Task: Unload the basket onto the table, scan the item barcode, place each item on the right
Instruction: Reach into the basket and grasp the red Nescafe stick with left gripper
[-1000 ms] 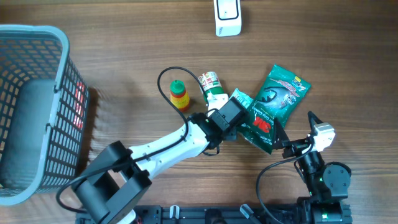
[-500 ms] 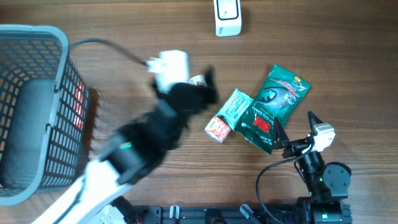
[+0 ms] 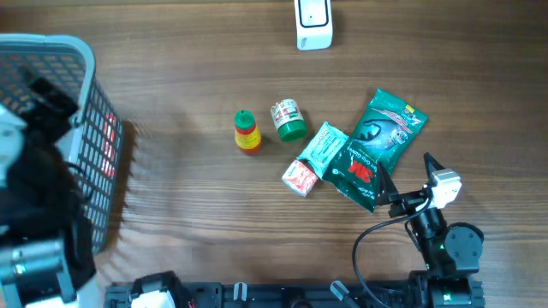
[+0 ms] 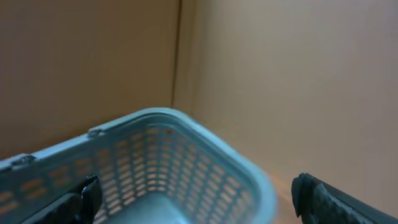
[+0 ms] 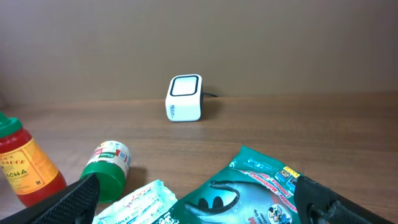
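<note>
Wooden table [image 3: 171, 51] from overhead: the green packet [image 3: 390, 127] lies right, the scanner [image 3: 313, 24] far. Left wrist: my left gripper [image 4: 198, 190] gapes empty by the basket [image 4: 186, 124]. Right wrist: my right gripper [image 5: 196, 186] is wide, empty. The packet looks light, crinkly and slippery, so I'd pinch an edge.

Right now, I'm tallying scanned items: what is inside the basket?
Inside the basket, a red item shows through the mesh wall. From overhead the left arm covers most of its floor.

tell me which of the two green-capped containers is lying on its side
The green-lidded jar: it lies on its side with the lid pointing toward the robot, while the red sauce bottle beside it stands upright.
</note>
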You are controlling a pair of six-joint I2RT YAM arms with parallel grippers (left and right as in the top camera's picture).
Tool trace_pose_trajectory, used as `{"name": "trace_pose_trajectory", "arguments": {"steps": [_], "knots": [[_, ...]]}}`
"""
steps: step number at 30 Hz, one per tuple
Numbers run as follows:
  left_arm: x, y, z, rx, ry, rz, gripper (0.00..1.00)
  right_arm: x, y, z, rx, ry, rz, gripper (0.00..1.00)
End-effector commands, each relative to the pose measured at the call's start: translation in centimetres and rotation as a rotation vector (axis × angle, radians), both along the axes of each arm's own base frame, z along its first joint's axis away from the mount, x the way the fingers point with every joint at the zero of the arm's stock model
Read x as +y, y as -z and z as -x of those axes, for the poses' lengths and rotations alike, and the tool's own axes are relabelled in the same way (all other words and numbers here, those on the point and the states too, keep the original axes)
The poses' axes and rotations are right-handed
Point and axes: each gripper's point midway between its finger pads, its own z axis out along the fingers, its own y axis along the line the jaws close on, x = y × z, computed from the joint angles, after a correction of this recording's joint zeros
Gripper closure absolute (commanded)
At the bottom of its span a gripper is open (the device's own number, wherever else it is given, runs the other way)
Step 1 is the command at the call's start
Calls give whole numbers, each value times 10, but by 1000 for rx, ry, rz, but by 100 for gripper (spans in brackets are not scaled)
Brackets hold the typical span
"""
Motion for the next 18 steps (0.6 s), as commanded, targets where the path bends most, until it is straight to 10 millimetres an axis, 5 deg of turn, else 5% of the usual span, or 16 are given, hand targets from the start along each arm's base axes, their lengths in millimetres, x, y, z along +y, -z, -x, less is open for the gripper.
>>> {"name": "trace_pose_trajectory", "arguments": {"steps": [1,5,12,18], "knots": [[14,11,-22,120,192,-85,0,0,-1,0,-9,1,12,0],[49,57,-31,435,296,-280,0,0,-1,0,-9,1,12,0],[73,166,-37,613,455,79,0,0,-1,0,-9,1,12,0],[100,221,-49,634,496,240,0,0,-1,0,-9,1,12,0]]}}
